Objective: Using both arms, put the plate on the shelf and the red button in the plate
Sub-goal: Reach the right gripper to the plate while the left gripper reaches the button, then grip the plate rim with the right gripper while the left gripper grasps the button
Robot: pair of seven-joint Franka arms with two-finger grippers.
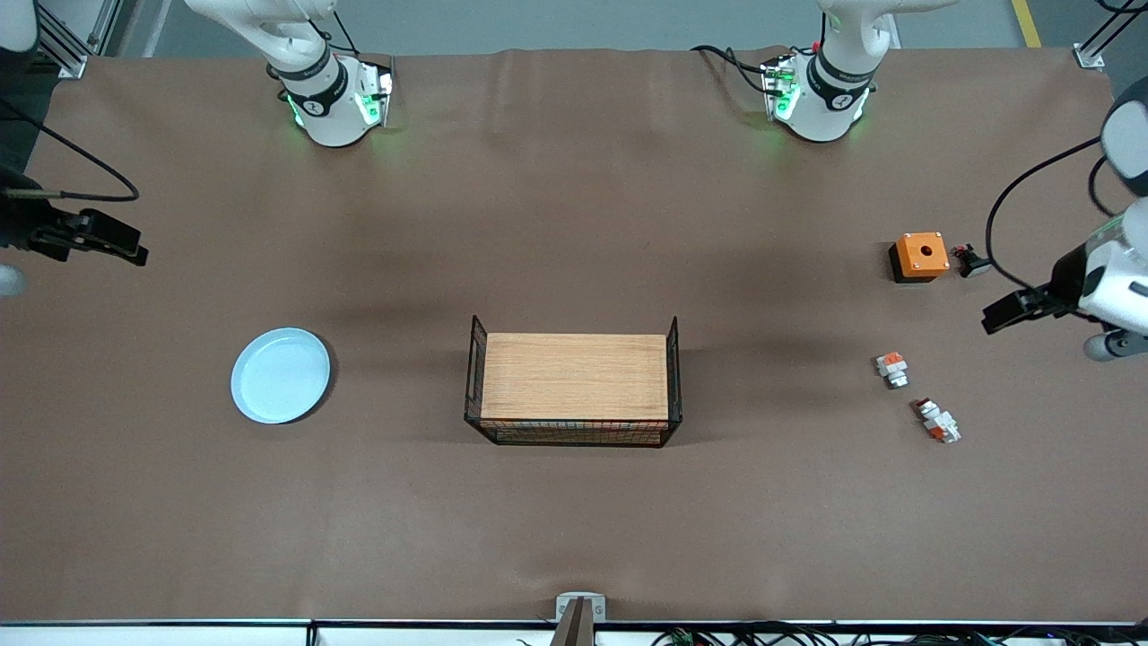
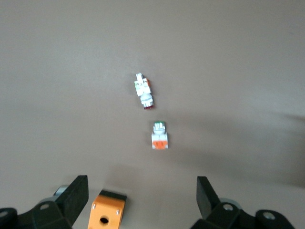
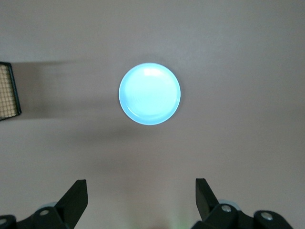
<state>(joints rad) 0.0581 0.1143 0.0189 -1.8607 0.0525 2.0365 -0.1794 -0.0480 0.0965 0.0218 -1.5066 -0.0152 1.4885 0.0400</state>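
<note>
From the front camera, the plate (image 1: 281,375) lay bare at lower left of the frame, and the red button (image 1: 936,421) lay at lower right, below a shorter white part (image 1: 892,369). A wire basket (image 1: 574,391) with a wooden board stood at centre. The right gripper (image 1: 112,240) hovered at the left edge and the left gripper (image 1: 1013,311) at the right edge, both empty.

In the left wrist view, the left gripper (image 2: 143,195) had its fingers spread wide, with the red button (image 2: 144,90) at upper centre. I judged it should descend squarely over that long part, avoiding the orange box (image 2: 106,213).

In the right wrist view, the right gripper (image 3: 141,194) was equally wide apart, touching nothing, with the plate (image 3: 149,94) at centre. Taking its rim looked wisest.
</note>
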